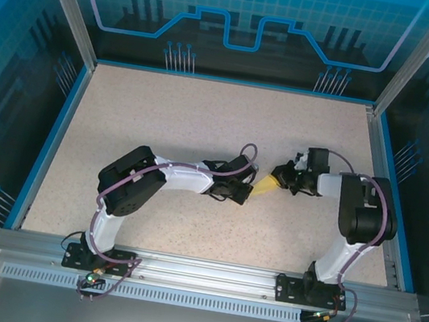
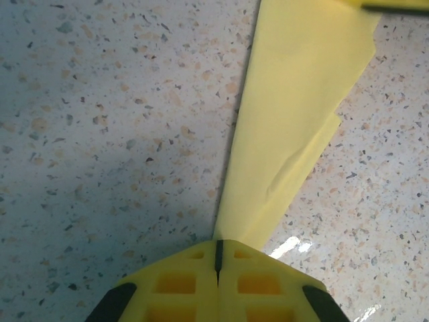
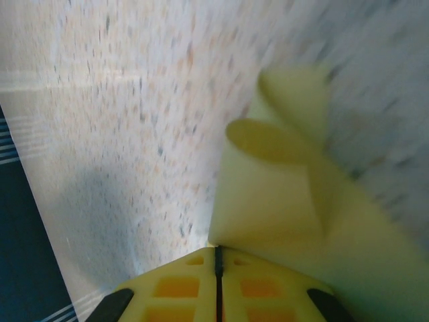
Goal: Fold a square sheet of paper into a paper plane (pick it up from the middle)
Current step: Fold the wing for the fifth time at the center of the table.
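The pale-yellow paper plane is a narrow folded wedge stretched between both grippers near the table's middle. My left gripper is shut on its pointed end. In the left wrist view the wedge widens away from the closed tips and runs up to the right, low over the table. My right gripper is shut on the wide end from the other side. In the right wrist view, which is blurred, the paper curls open beyond the closed tips.
The speckled beige tabletop is ringed by a blue rim and an aluminium frame. A metal rail carrying the arm bases runs along the near edge. Both arms bend inward toward the centre.
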Available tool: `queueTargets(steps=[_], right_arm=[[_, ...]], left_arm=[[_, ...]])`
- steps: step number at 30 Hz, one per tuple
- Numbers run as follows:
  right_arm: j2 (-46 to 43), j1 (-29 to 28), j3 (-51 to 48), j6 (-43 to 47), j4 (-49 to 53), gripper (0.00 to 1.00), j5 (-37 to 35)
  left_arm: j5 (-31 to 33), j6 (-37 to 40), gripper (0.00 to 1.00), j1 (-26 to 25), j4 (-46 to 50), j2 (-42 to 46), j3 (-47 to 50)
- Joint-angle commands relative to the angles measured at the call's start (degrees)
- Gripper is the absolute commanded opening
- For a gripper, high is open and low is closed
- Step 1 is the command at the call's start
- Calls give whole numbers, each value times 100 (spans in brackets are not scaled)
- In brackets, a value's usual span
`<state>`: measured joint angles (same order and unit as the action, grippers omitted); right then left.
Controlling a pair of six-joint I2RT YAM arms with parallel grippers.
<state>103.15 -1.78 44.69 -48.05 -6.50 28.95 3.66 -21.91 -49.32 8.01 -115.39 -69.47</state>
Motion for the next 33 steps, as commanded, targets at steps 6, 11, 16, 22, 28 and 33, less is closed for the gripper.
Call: queueTargets(steps=[6,11,16,22,28,33], right_arm=[[332,511,367,-20,-61,8,-277],[508,658,509,-80,-161,9,-144],[632,861,752,-41,-167,9,-3],[344,915,851,147,-82,9,249],[-1075,716,329,543,719,9,332],[-1790,-12,-154,231,890,10,359]], left_arm=[[611,174,5,89,2037,-544,567],[592,178,5,72,2079,-490,559],[545,157,6,62,2079,-409,571],[495,107,8,36,2082,-411,461],[428,106,8,24,2048,-477,329],[360,195,8,19,1969,-563,263]])
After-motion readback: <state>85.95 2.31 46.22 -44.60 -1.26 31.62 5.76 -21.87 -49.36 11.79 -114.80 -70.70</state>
